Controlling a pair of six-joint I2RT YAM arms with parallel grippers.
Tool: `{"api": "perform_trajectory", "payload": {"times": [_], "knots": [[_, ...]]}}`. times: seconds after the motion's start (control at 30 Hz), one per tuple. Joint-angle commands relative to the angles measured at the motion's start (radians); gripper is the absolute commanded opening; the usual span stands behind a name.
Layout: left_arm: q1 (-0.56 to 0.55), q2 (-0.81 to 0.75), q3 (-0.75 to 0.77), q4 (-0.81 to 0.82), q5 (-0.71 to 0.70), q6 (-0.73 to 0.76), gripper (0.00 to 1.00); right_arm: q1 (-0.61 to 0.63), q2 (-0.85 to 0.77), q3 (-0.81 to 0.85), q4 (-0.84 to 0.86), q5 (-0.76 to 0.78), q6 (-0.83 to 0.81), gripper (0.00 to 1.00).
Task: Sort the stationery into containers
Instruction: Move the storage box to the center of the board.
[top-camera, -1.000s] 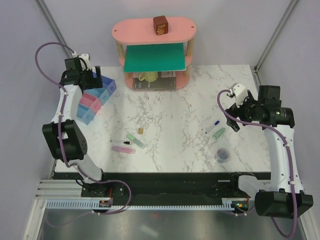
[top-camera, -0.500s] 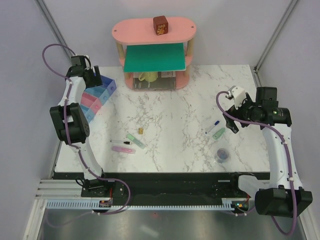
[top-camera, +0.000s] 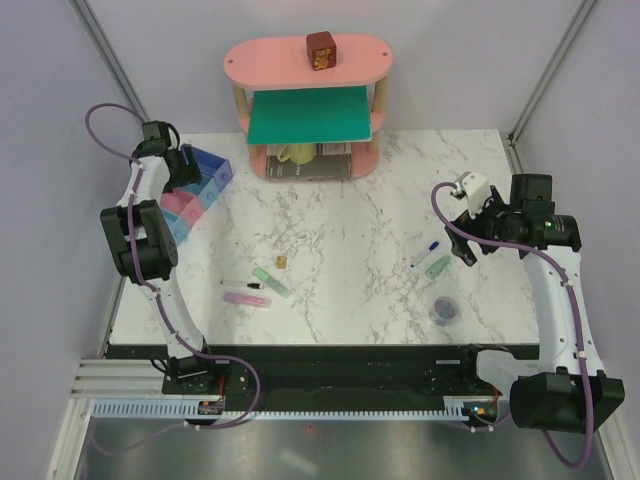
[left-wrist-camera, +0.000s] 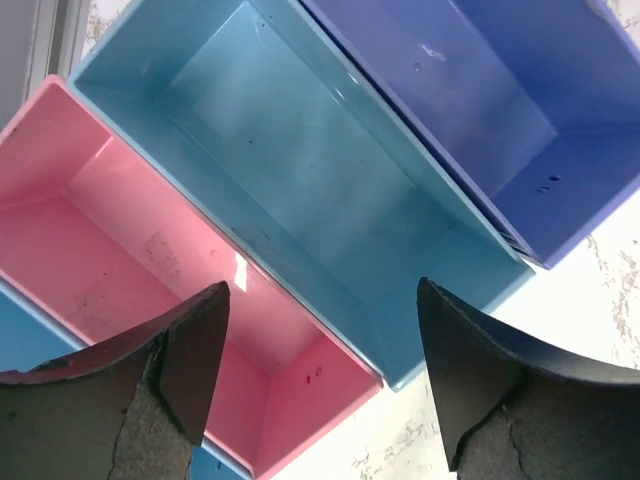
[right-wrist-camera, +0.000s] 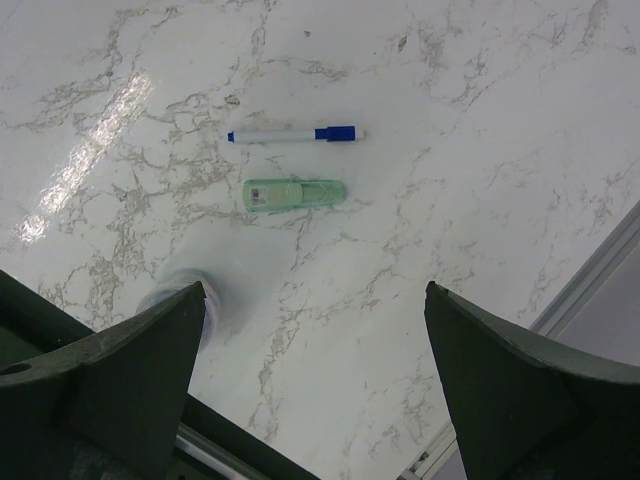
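While nothing is sorted yet, a careless descent could go wrong on either side.
Left hand (left-wrist-camera: 320, 300), spread and empty, hovers close over the containers (top-camera: 197, 188) at the worktop's (top-camera: 340, 220) far left corner; lowered, a finger could catch a dividing wall and shove the row. Its pink bin (left-wrist-camera: 120, 230), blue bin (left-wrist-camera: 300, 170) and violet-blue bin (left-wrist-camera: 500, 100) are bare. Right hand (right-wrist-camera: 315, 300), also spread, hangs above the white pen (right-wrist-camera: 295, 134) and mint-green marker (right-wrist-camera: 295, 193) near the right edge; these lie just beside each other, so one pinch might take both.

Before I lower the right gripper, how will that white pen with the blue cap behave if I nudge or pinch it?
The white pen looks thin and round, so a sideways nudge would probably roll it on the glossy table. It looks rigid and likely light. Lying flat, it leaves little height to pinch.
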Motion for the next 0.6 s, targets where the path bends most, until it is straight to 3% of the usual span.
{"api": "perform_trajectory", "payload": {"times": [0.0, 0.27, 0.57], "knots": [[0.006, 0.039, 0.011, -0.006, 0.026, -0.031, 0.81, -0.002, -0.001, 0.013, 0.025, 0.002, -0.006, 0.98], [0.006, 0.088, 0.021, 0.007, 0.029, -0.012, 0.72, -0.002, -0.006, 0.005, 0.023, 0.010, -0.002, 0.98], [-0.001, 0.051, -0.061, 0.030, 0.068, 0.066, 0.42, -0.002, -0.004, 0.008, 0.023, 0.010, 0.004, 0.98]]}}
